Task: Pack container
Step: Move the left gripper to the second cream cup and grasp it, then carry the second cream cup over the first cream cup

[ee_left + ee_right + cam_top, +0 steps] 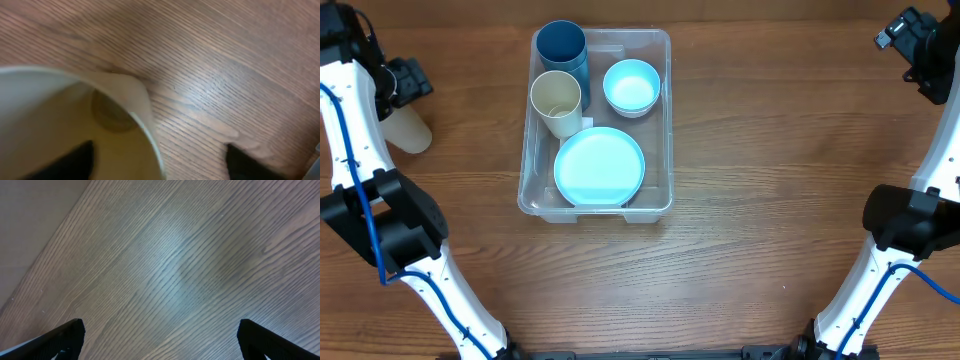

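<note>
The left arm [348, 120] reaches up the table's left side, with the left gripper [408, 82] at its far end. In the blurred wrist view its fingers [75, 161] seem held well apart. The right arm [865, 290] mirrors it, its right gripper [912, 42] at far right with fingers [62, 339] spread wide.

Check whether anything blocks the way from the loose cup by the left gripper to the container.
Nothing visible does: only bare table lies between the cup and the container.
</note>
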